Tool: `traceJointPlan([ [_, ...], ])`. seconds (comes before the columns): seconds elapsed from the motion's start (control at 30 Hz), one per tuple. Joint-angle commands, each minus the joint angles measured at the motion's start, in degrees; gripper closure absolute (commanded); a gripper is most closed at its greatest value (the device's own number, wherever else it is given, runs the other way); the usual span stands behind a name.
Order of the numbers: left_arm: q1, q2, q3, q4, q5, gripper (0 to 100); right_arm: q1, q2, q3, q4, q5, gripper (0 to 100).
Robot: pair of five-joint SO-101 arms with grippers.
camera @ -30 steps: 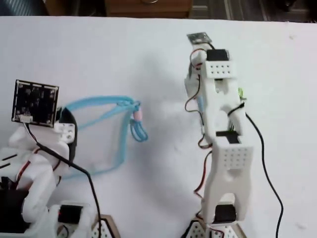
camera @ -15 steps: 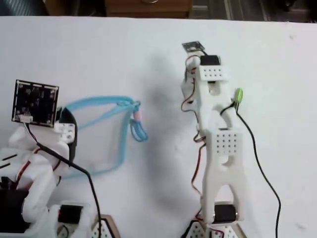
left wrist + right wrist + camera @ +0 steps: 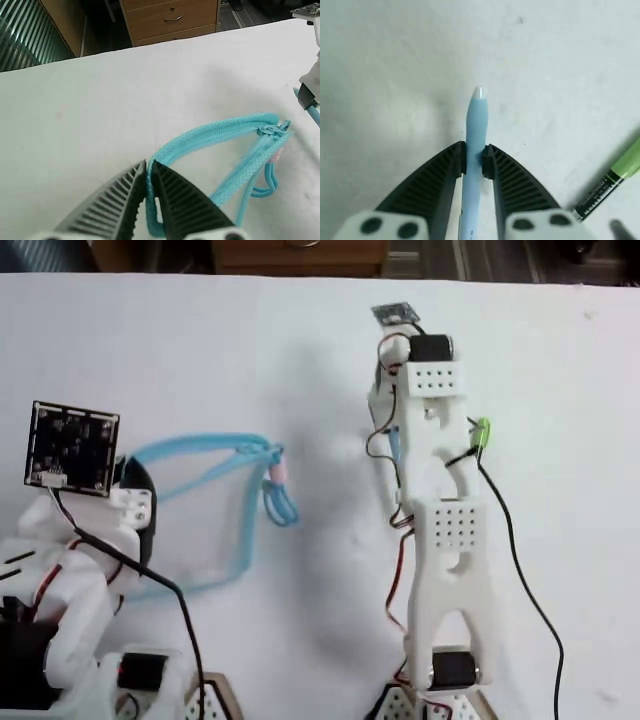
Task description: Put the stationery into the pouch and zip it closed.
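White desk [image 3: 300, 330] carries it all: my left pincer [image 3: 149, 175] clamps the rim of the pouch [image 3: 220, 132], while my right pincer [image 3: 474, 155] grips a blue pen [image 3: 476, 115] well apart from it, a green pen [image 3: 615, 175] lying near. I judge the blue pen could catch the limp zip edge and miss the mouth, since one clamp alone holds it open.

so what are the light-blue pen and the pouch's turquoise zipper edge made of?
The light-blue pen looks like smooth matte plastic: even, seamless surface. The turquoise zipper edge looks like woven fabric tape: fine ribbed texture; can't confirm the fibre.
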Motion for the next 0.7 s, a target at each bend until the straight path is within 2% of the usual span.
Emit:
traceJointPlan([
  [0.0, -0.13, 0.22, 2.37, 1.93, -0.35, 97, -1.01, -11.47, 1.85, 1.54, -0.70, 98.2],
  [0.47, -0.13, 0.22, 2.37, 1.85, -0.35, 97, -7.16, -64.57, 62.33, 1.36, -1.58, 98.2],
  [0.67, -0.04, 0.22, 2.37, 1.76, -0.35, 97, -12.79, -81.10, 86.33, 1.01, -1.58, 98.1],
])
